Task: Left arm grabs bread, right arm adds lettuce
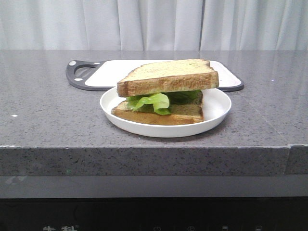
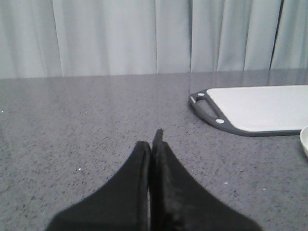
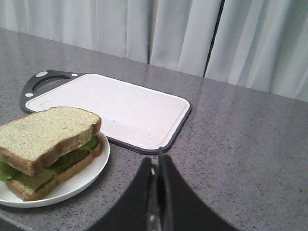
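A thick tan bread (image 1: pixel 169 76) (image 3: pixel 43 134) slice lies on top of the sandwich on the white plate (image 1: pixel 219 107) (image 3: pixel 84 179). Green lettuce (image 1: pixel 153 102) (image 3: pixel 89 143) shows between it and a thinner lower slice (image 1: pixel 159 116). Neither arm appears in the front view. My left gripper (image 2: pixel 151 144) is shut and empty above bare counter, left of the plate, whose rim just shows (image 2: pixel 304 142). My right gripper (image 3: pixel 158 161) is shut and empty, to the right of the plate.
A white cutting board with a dark grey rim and handle (image 1: pixel 96 74) (image 2: pixel 260 107) (image 3: pixel 125 108) lies behind the plate on the grey speckled counter (image 1: pixel 48 110). White curtains hang behind. The counter's front edge drops off close before the plate.
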Robot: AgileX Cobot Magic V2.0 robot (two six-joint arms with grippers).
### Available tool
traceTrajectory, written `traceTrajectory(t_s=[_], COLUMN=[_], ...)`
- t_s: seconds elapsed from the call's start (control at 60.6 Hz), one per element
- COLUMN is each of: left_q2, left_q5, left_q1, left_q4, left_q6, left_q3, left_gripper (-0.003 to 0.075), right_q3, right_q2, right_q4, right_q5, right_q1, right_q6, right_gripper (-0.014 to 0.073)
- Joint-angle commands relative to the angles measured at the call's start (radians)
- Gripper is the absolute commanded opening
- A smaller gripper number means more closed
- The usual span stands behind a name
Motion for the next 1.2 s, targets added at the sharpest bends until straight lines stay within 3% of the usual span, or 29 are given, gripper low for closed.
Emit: traceTrajectory(t_s=[0.0,0.33,1.187], left_q2=[-0.001,-0.025,-0.023], left_q5=[-0.087,-0.199,-0.168], left_q1=[0.035,0.079,0.079], left_q4=[0.002,-0.011,-0.014], left_q6=[-0.013,-0.013,-0.013], left_q3=[0.007,0.149,0.146], left_gripper=[-0.0019,-0.0019,-0.0019], right_q3=[-0.028,-0.028,-0.028], right_q2=[0.005,0.005,0.005], right_q4=[0.0,0.0,0.0], right_q5=[-0.083,-0.082,-0.082], right_q1=[-0.003,-0.003,-0.003], right_q6=[0.0,0.0,0.0], right_gripper=[-0.0058,-0.0058,-0.0058])
